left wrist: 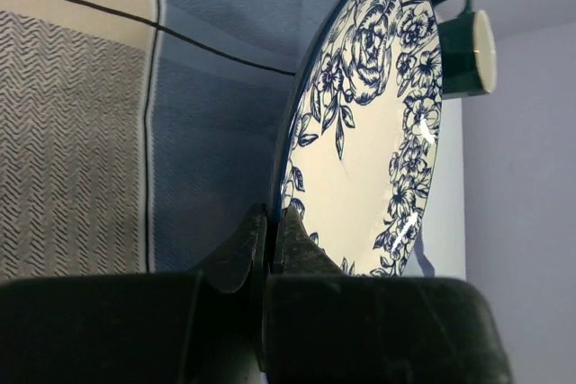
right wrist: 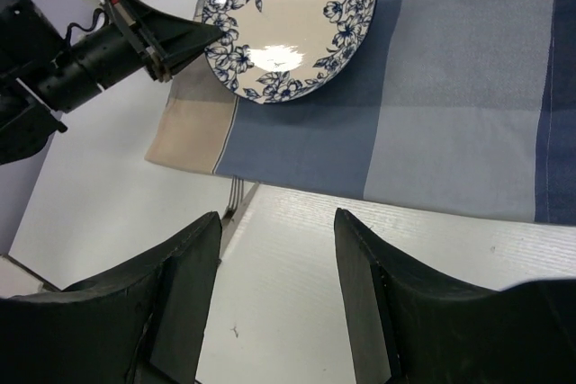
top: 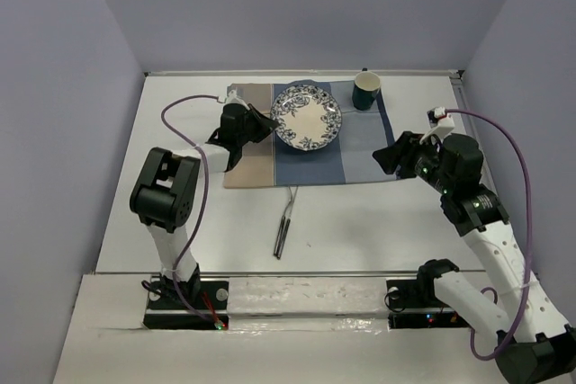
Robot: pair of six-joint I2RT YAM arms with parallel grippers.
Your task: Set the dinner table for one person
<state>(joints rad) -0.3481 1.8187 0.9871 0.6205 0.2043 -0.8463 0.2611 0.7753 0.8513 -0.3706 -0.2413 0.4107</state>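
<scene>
Stretching away from the arm bases, the dinner table (top: 378,222) was a large plain white tabletop, boxed in on three sides by pale lavender walls (top: 54,87). Nearest, a fork (top: 285,220) lay on the bare white surface, tines toward a blue-and-tan striped placemat (top: 360,155) just beyond. The right gripper (top: 385,157) hovered by the placemat's right edge, jaws partly open, holding nothing. Farther back, the left gripper (top: 267,123) was clamped on the left rim of a blue floral plate (top: 307,117). A dark green mug (top: 365,92) stood at the placemat's far right corner.
</scene>
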